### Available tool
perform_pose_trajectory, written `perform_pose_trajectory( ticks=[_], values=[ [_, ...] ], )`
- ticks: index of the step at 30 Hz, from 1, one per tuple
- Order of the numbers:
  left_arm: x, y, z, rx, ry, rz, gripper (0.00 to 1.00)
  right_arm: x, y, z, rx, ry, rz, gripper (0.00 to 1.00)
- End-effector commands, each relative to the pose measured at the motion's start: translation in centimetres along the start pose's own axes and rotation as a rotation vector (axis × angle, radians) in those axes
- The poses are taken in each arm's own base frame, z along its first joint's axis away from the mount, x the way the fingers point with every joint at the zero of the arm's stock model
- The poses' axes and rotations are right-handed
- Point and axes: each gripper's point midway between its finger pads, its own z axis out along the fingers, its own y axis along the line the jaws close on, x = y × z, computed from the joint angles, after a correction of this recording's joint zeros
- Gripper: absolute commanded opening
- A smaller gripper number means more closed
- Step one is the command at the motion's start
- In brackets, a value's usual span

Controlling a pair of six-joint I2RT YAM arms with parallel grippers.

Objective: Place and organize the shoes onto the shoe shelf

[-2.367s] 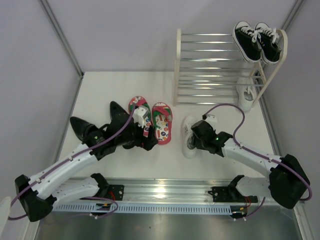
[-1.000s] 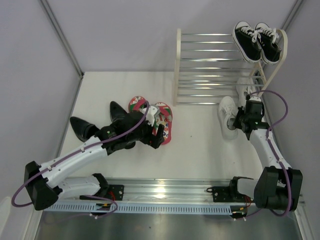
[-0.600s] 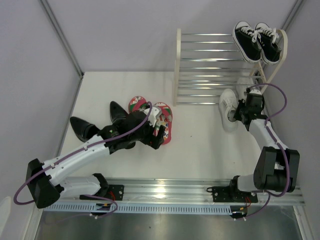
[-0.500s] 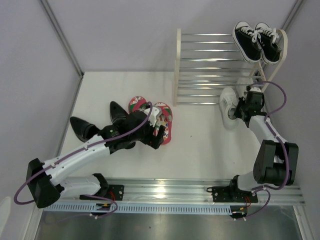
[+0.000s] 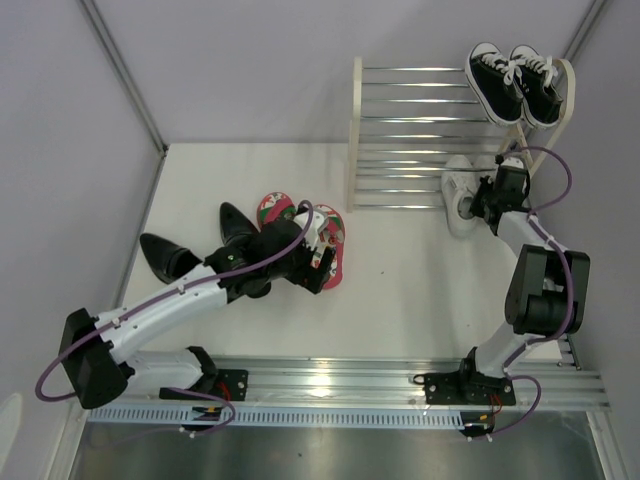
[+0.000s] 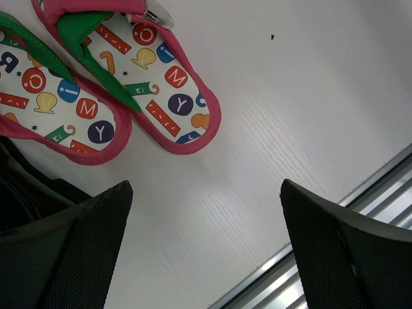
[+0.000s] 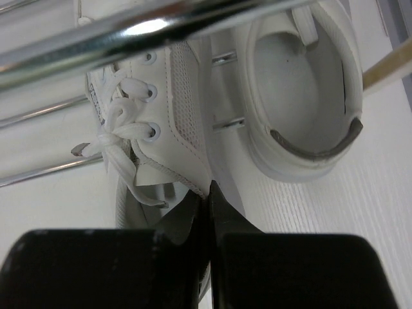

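Here's the right gripper (image 7: pixel 207 193) pinched tight on the collar of a white sneaker (image 7: pixel 174 103), a shiny shelf bar (image 7: pixel 161 22) crossing in front and the second white sneaker (image 7: pixel 302 90) just beside it, both down at the lower bars of the shoe shelf (image 5: pixel 356 130) at right in the top view. The left gripper (image 6: pixel 206 244) hangs wide open with two red flip-flops (image 6: pixel 168 96) just beyond its fingers at upper left. Two black dress shoes (image 5: pixel 165 255) lie far left, and two black canvas sneakers (image 5: pixel 515 80) sit on the top tier.

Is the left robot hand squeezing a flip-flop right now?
No, the left gripper is open wide over the table, and the red flip-flops lie beyond its fingertips, not between them.
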Motion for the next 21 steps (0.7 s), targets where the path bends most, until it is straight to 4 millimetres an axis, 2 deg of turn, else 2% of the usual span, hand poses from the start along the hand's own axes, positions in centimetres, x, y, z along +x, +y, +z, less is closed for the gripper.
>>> perform_pose_trajectory(
  ticks=[1, 9, 21],
  values=[
    [-2.5, -0.6, -0.2, 0.014, -0.066, 0.026, 0.99, -6.7, 1.3, 0.1, -0.050, -0.184, -0.006, 0.00],
    [-2.8, -0.9, 0.6, 0.020, -0.057, 0.038, 0.99, -6.4, 1.3, 2.8, -0.060, -0.169, -0.008, 0.00],
    [-4.0, -1.3, 2.1, 0.019, -0.054, 0.044, 0.99, -8.6, 1.6, 4.3, -0.068, -0.213, -0.012, 0.00]
  ],
)
